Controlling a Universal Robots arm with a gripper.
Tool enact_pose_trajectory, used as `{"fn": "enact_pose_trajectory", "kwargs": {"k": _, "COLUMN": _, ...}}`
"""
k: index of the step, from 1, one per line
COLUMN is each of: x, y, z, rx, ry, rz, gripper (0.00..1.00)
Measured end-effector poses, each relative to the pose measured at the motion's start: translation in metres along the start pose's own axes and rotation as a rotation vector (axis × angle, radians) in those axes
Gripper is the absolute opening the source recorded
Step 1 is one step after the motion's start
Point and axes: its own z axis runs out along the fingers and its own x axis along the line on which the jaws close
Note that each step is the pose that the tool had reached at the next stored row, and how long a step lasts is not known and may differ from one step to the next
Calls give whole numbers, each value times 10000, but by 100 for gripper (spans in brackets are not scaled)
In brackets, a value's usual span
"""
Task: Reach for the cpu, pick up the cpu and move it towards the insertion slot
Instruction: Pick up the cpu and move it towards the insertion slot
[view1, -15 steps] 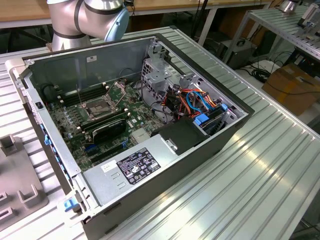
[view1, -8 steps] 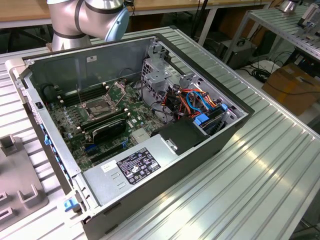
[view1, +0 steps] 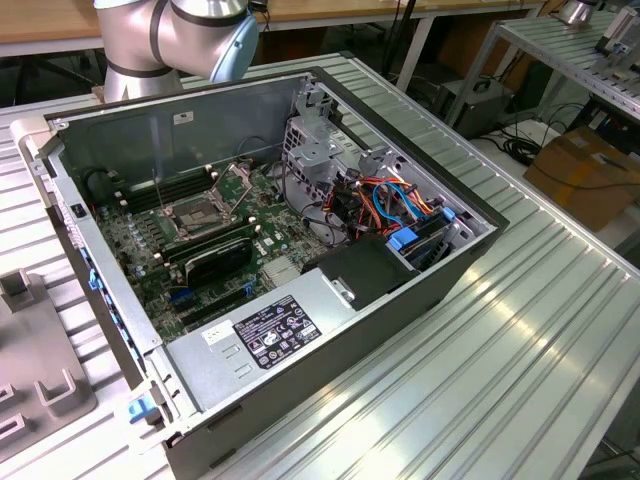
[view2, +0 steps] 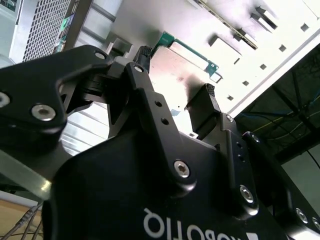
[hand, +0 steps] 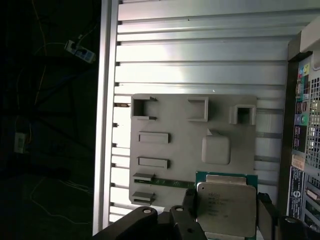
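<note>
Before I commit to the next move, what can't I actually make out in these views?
- cpu: in the first wrist view the picture's edge cuts off its near side. In the second wrist view the black body of the end effector hides most of it.
- insertion slot: in the exterior view it is too small to tell what lies in its dark centre.
- Whether the cpu rests on the grey fixture plate or is lifted: neither wrist view settles it.

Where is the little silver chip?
In the first wrist view, the cpu sits at a corner of the grey plate, next to the computer case and right by the gripper.
</note>
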Motion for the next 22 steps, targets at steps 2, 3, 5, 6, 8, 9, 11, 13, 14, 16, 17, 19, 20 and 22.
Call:
{"fn": "enact_pose_trajectory", "kwargs": {"k": 2, "x": -33, "y": -1, "z": 0, "rx": 0, "ry": 0, "rz": 0, "gripper": 55}}
{"fn": "enact_pose_trajectory", "kwargs": {"k": 3, "x": -57, "y": -3, "z": 0, "rx": 0, "ry": 0, "rz": -1, "gripper": 55}}
{"fn": "enact_pose_trajectory", "kwargs": {"k": 5, "x": -81, "y": -3, "z": 0, "rx": -1, "ry": -1, "rz": 0, "gripper": 55}}
{"fn": "enact_pose_trajectory", "kwargs": {"k": 6, "x": -93, "y": -4, "z": 0, "rx": 0, "ry": 0, "rz": 0, "gripper": 55}}
{"fn": "enact_pose_trajectory", "kwargs": {"k": 8, "x": -108, "y": -4, "z": 0, "rx": 0, "ry": 0, "rz": 0, "gripper": 55}}
{"fn": "enact_pose_trajectory", "kwargs": {"k": 9, "x": -116, "y": -4, "z": 0, "rx": 0, "ry": 0, "rz": 0, "gripper": 55}}
{"fn": "enact_pose_trajectory", "kwargs": {"k": 11, "x": -143, "y": -5, "z": -1, "rx": 0, "ry": 0, "rz": 0, "gripper": 55}}
{"fn": "enact_pose_trajectory", "kwargs": {"k": 13, "x": -174, "y": -6, "z": -1, "rx": 0, "ry": 0, "rz": 0, "gripper": 55}}
{"fn": "enact_pose_trajectory", "kwargs": {"k": 14, "x": -188, "y": -7, "z": 0, "rx": -1, "ry": 0, "rz": 0, "gripper": 55}}
{"fn": "enact_pose_trajectory", "kwargs": {"k": 16, "x": -226, "y": -9, "z": -1, "rx": 0, "ry": 0, "rz": -1, "gripper": 55}}
{"fn": "enact_pose_trajectory", "kwargs": {"k": 17, "x": -238, "y": -9, "z": -1, "rx": 0, "ry": 0, "rz": -1, "gripper": 55}}
{"fn": "enact_pose_trajectory", "kwargs": {"k": 19, "x": -255, "y": -10, "z": -1, "rx": -1, "ry": 0, "rz": 0, "gripper": 55}}
{"fn": "enact_pose_trajectory", "kwargs": {"k": 20, "x": -277, "y": -11, "z": -1, "rx": -1, "ry": 0, "rz": 0, "gripper": 55}}
{"fn": "enact_pose_trajectory", "kwargs": {"k": 22, "x": -300, "y": -13, "z": -1, "rx": 0, "ry": 0, "rz": -1, "gripper": 55}}
